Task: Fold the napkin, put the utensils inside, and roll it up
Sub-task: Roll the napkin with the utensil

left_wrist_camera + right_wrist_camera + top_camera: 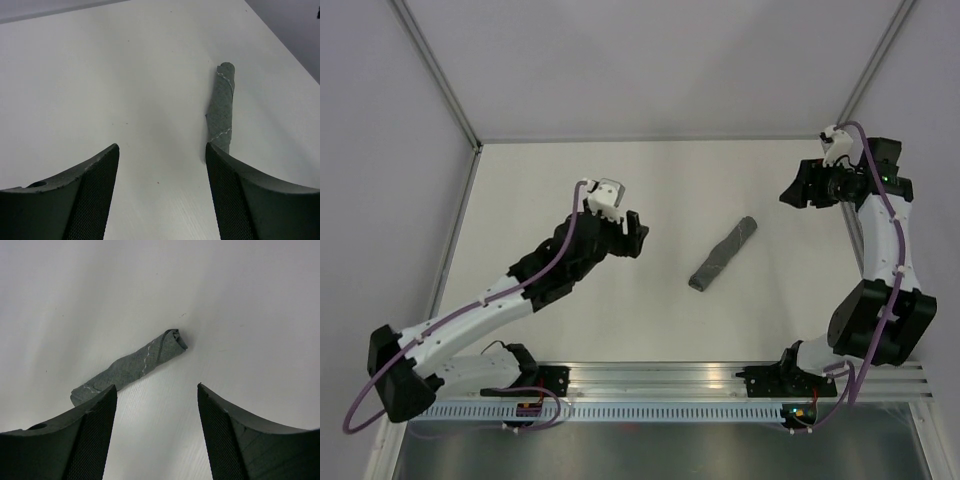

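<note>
The dark grey napkin lies rolled into a slim tube on the white table, slanting from lower left to upper right. It shows in the left wrist view and in the right wrist view, with pale stitching on its wraps. No utensil is visible; any inside the roll is hidden. My left gripper is open and empty, left of the roll. My right gripper is open and empty, up and right of the roll's far end.
The white table is bounded by a metal frame post at the back left and another at the back right. The arm bases sit on a rail at the near edge.
</note>
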